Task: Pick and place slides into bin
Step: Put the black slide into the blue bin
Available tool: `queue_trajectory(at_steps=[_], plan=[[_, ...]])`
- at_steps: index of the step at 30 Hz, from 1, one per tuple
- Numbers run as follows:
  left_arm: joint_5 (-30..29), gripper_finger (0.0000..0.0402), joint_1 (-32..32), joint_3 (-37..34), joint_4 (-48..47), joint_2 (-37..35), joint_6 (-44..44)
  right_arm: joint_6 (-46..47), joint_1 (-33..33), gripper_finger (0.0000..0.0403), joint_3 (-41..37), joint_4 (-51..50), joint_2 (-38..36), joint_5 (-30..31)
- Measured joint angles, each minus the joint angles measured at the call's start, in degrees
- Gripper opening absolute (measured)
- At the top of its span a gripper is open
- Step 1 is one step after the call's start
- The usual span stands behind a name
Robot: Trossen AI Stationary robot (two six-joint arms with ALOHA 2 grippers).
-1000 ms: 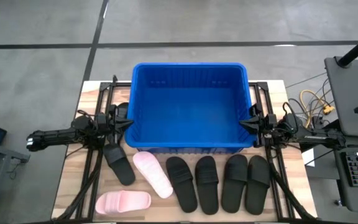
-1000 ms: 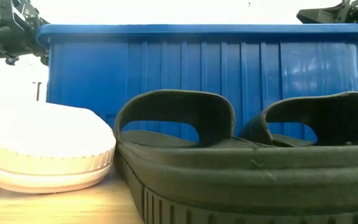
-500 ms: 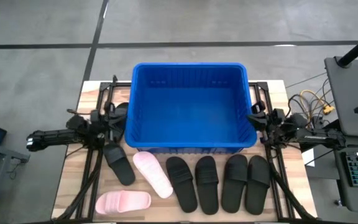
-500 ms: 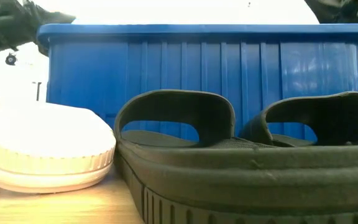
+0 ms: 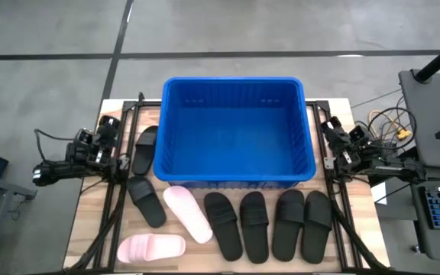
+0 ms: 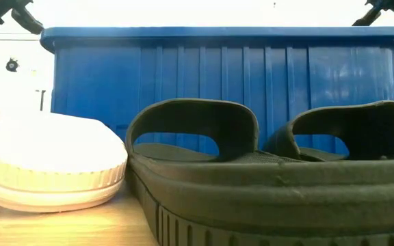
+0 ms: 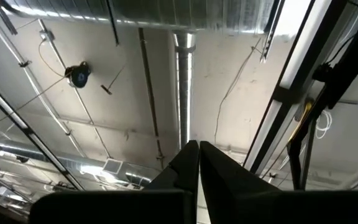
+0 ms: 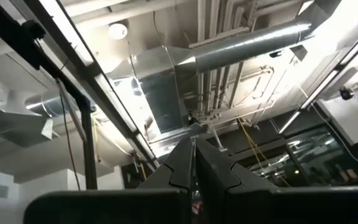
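A: Where does the large rectangular bright blue plastic bin [image 5: 234,130] sit?

B: It stands on the pale wooden tabletop [image 5: 86,229], toward its far edge, and nothing lies inside it; its ribbed floor is bare.

A: And the rubber slides?

B: All are outside the bin, on the tabletop. One black slide [image 5: 143,149] lies just beside the bin's left wall. Another black slide [image 5: 146,201] lies off the bin's front left corner, angled. A light pink slide [image 5: 189,213] lies slanted just in front of the bin's front wall, and a second light pink slide [image 5: 151,248] lies crosswise farther out from that same corner. Four more black slides [image 5: 270,224] lie side by side in a row before the bin's front wall, toes toward it.

A: The grippers?

B: The left gripper [image 5: 107,134] is to the left of the bin, well apart from its wall, pointed upward; in the left wrist view its jaws are pressed together on nothing. The right gripper [image 5: 333,130] is to the right of the bin, near its right wall, also tilted up, its jaws pressed together and holding nothing.

A: And from table height?

B: A black slide and a pink slide fill the foreground, in front of the bin's ribbed outer wall.
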Motion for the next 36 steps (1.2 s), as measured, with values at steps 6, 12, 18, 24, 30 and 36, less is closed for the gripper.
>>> queue_trajectory(at_steps=[6,12,18,24,30,36], plan=[[0.0,0.0001,0.0,2.4,0.0,2.2,2.7,-5.8,0.0,0.0016,8.0,-1.4,7.3,0.2],[1.4,0.0054,0.0,6.0,-0.5,8.3,3.0,-12.6,0.0,0.0069,20.7,-17.8,15.5,0.2],[4.4,0.0156,0.0,11.7,-0.4,16.9,2.6,-10.4,0.0,0.0138,31.4,-24.3,23.7,0.1],[5.2,0.023,0.0,18.7,-0.5,25.8,2.6,-8.5,0.0,0.0186,40.6,-32.0,29.6,0.1],[10.1,0.0246,0.0,24.3,-0.4,30.3,3.1,-8.1,0.0,0.02,50.2,-39.5,33.6,0.0],[10.0,0.0246,0.0,25.9,-0.3,31.2,7.0,-8.3,0.0,0.0196,58.8,-41.3,37.4,-6.5]])
